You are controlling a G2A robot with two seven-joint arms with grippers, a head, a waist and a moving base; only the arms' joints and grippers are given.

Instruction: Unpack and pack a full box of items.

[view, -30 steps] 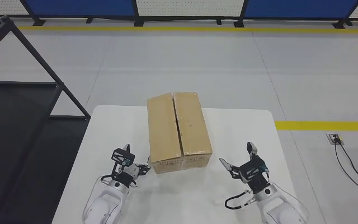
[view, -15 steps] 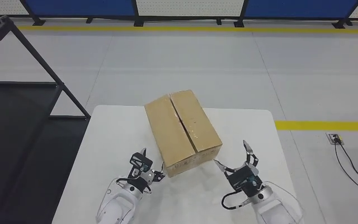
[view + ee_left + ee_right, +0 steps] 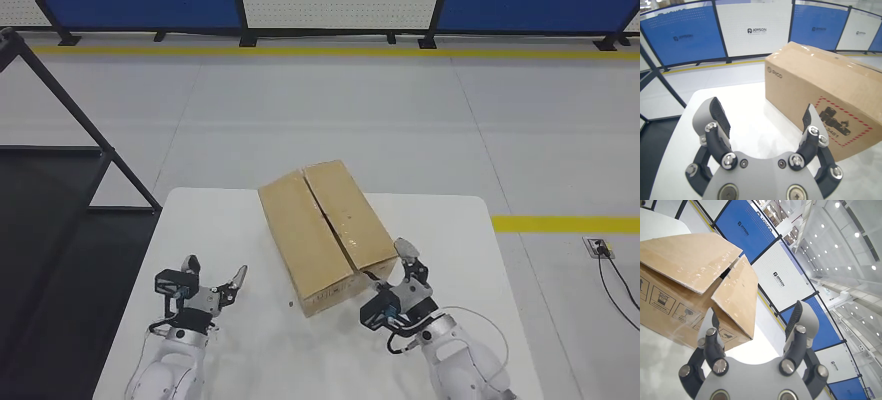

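Note:
A brown cardboard box (image 3: 325,235) stands in the middle of the white table (image 3: 205,215), turned at an angle, its two taped top flaps meeting along a centre seam. In the right wrist view the flaps of the box (image 3: 687,262) stand slightly lifted at the near end. My right gripper (image 3: 388,270) is open at the box's near right corner, one finger (image 3: 711,321) against the end face. My left gripper (image 3: 215,270) stands open over bare table, apart from the box (image 3: 819,91) on its left side. Nothing is between its fingers (image 3: 719,113).
Bare table lies left of the box and along the front edge. A black metal frame (image 3: 70,150) stands beside the table's left side. Blue and white partition panels (image 3: 340,15) line the far floor.
The box turned counterclockwise and stayed there. My left gripper drew back leftward from the box's near end. My right gripper moved in to the box's near right corner.

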